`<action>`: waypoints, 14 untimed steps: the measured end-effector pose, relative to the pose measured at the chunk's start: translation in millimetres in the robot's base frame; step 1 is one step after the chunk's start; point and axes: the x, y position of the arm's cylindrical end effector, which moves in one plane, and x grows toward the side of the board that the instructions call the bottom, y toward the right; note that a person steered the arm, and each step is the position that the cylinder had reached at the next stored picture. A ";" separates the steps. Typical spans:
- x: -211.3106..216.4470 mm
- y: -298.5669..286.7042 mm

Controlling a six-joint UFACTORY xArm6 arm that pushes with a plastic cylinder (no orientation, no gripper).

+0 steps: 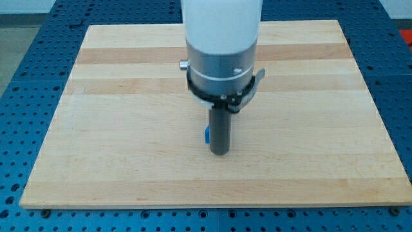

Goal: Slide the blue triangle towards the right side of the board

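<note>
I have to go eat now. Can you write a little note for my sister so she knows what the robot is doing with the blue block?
My tip is down on the board, near the middle. No pincer on this arm.
The blue block peeks out just at the rod's left edge; most of it is hidden, so its shape cannot be made out.
Done: the tip looks to be on the block's middle-to-right side, close enough to push.
Left: slide the block to the view's right. It is still around mid-board.
</note>
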 end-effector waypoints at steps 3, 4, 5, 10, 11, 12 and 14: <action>-13.1 10.2; -11.7 19.2; 13.4 13.1; -30.9 -121.4; -39.2 -119.2; -62.1 -118.6; -63.1 -96.5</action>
